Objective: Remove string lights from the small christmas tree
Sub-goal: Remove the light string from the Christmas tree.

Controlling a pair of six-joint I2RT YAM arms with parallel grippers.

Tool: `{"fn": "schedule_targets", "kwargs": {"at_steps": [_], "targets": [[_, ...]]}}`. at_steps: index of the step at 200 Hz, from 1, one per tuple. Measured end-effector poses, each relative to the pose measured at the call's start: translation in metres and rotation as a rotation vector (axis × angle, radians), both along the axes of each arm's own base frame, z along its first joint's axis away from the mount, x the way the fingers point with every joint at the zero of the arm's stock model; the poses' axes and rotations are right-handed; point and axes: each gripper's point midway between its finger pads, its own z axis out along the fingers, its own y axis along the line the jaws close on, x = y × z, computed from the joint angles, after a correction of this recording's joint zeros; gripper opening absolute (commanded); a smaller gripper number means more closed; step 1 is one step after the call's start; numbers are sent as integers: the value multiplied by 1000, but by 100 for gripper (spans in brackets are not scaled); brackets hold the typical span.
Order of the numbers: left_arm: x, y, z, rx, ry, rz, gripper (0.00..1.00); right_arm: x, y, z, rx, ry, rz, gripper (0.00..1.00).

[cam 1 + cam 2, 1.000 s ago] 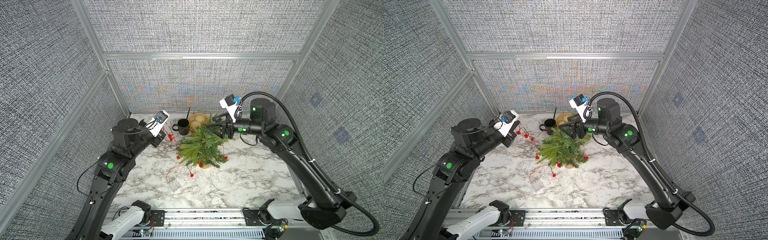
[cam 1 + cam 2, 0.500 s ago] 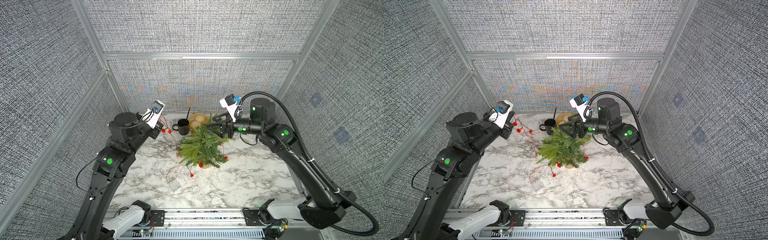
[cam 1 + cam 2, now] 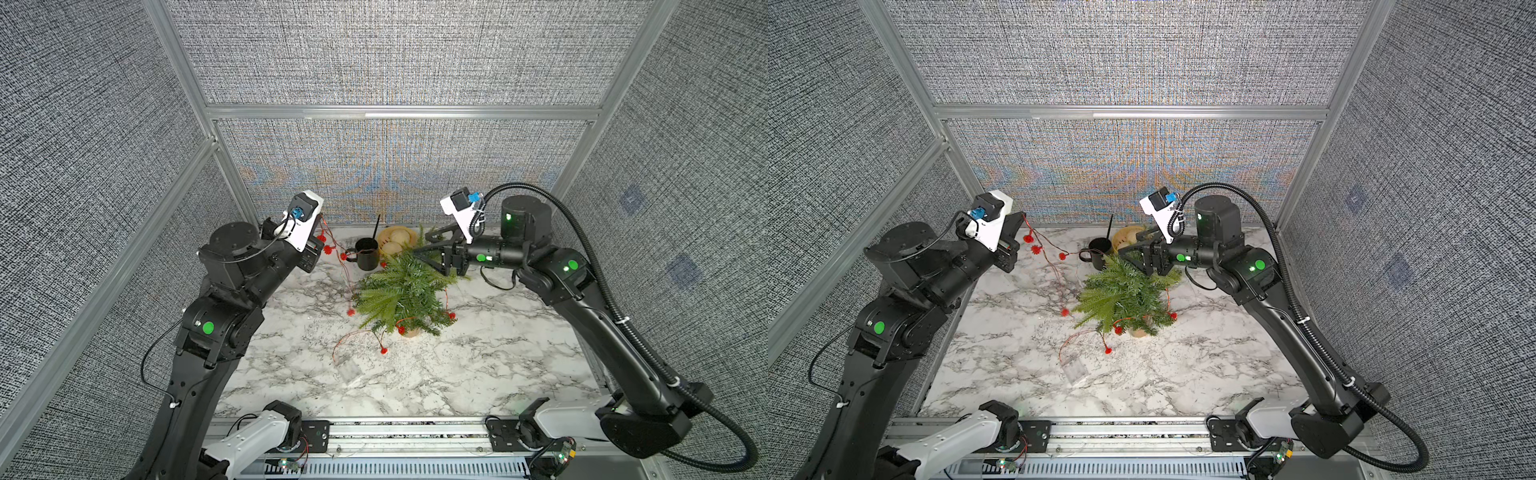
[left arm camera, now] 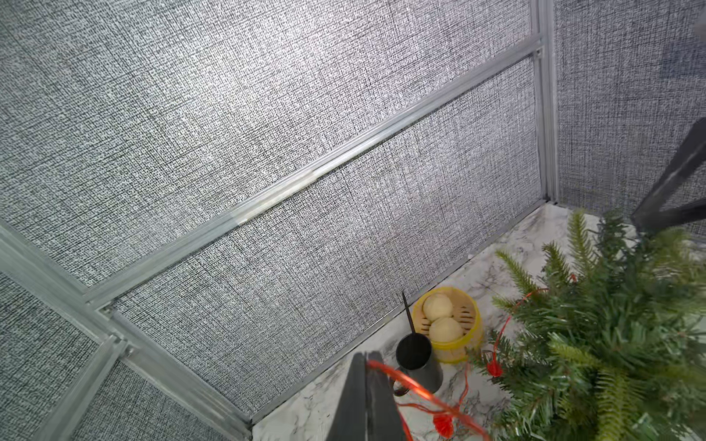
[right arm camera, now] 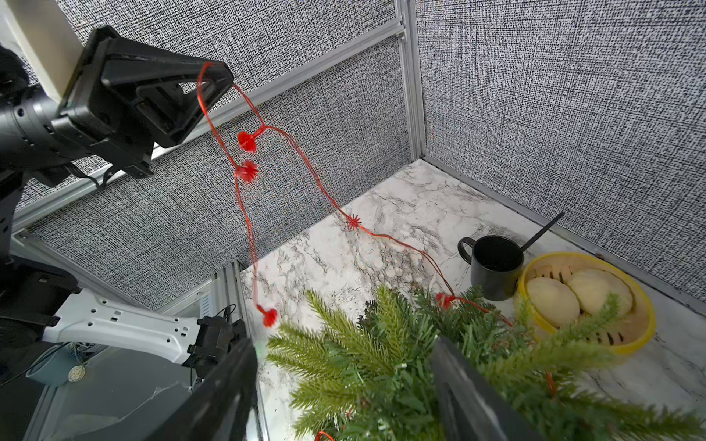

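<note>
The small christmas tree (image 3: 399, 291) (image 3: 1121, 295) stands mid-table on its tan base. The string lights (image 3: 1034, 249) (image 5: 248, 170), a red wire with red bulbs, run from my raised left gripper (image 3: 1017, 220) (image 4: 366, 357) (image 5: 217, 76) down in two strands, one to the tree's far side, one to its left edge. That gripper is shut on the wire near the back left corner. More wire loops in front of the tree to a clear battery box (image 3: 348, 368) on the marble. My right gripper (image 3: 424, 245) (image 5: 344, 347) is open, its fingers straddling the tree's top fronds (image 5: 382, 362).
A black mug (image 3: 368, 257) (image 5: 493, 267) with a spoon stands behind the tree. A yellow steamer basket (image 3: 411, 237) (image 5: 642, 328) with two buns sits beside it by the back wall. The left wall is close to my left arm.
My left gripper has risen and swung back toward the rear left corner with the wire, lifting the strand and its bulbs off the table. The right arm has not moved.
</note>
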Motion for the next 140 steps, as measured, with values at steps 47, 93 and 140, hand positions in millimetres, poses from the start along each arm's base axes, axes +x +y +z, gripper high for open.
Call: {"fn": "schedule_targets", "kwargs": {"at_steps": [47, 93, 140], "targets": [[-6, -4, 6, -22, -15, -35, 0, 0, 0, 1, 3, -3, 1, 73], [26, -1, -21, 39, 38, 56, 0, 3, -2, 1, 3, -3, -7, 73], [64, 8, -35, 89, 70, 167, 0, 5, -3, 0, 2, 0, -12, 73]]}}
